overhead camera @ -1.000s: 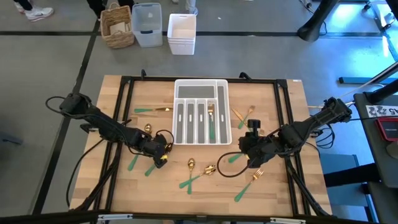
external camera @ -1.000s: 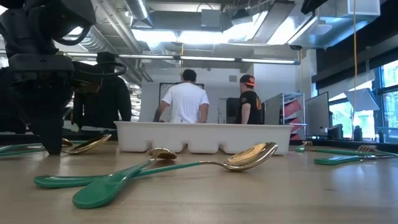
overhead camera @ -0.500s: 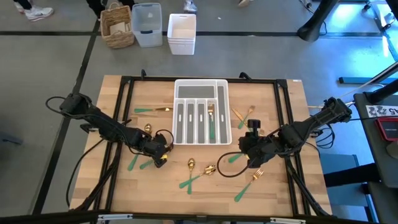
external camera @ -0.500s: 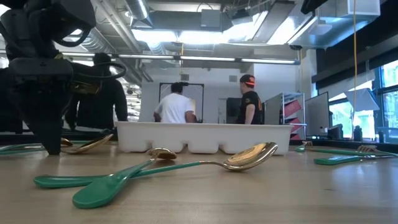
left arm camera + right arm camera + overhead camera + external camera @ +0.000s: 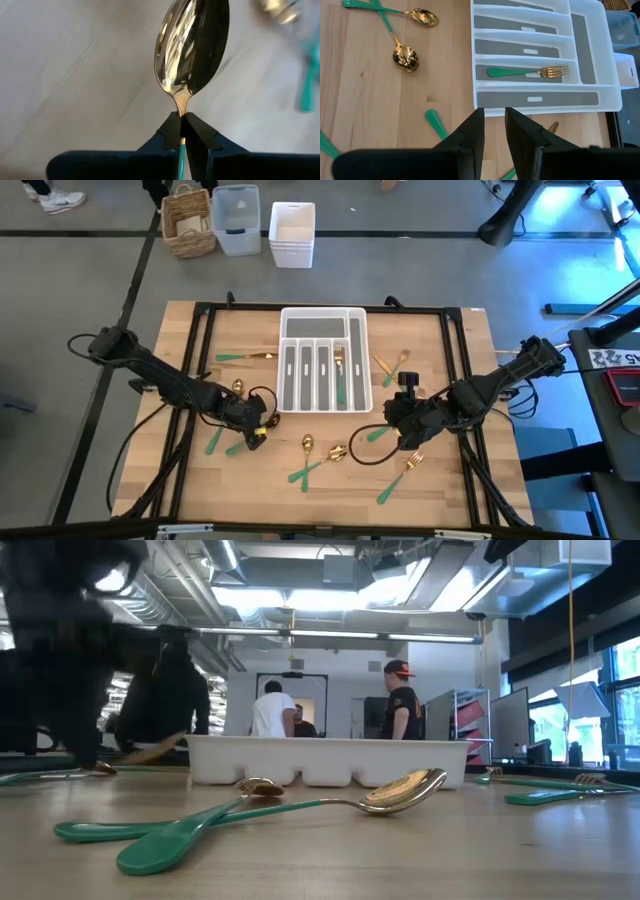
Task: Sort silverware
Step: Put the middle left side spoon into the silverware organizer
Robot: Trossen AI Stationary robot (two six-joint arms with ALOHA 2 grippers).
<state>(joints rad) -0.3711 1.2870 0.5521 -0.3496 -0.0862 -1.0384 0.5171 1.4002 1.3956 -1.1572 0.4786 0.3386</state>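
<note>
Left gripper: low over the tabletop, on the left of the tray. The fingers are closed tight on the neck of a spoon, just under its gold bowl. The green handle passes down between them.
Held spoon: the gold bowl points away from the wrist, over bare wood. In the low view it appears tilted, with the bowl raised, but that side is blurred.
Right gripper: waiting over the tabletop, on the right of the tray and near its front corner. The fingers stand a little apart with nothing between them.
Tray: white, with long slots, in the middle of the far half of the tabletop.
Fork in tray: lies in one long slot, the second from the right side of the tray in the high view.
Two crossed spoons: on the near part of the tabletop, in front of the tray, with their green handles over each other.
Other silverware: two pieces lie left of the tray, two right of it, and more near the right gripper.
People: standing in the room behind the tabletop.
</note>
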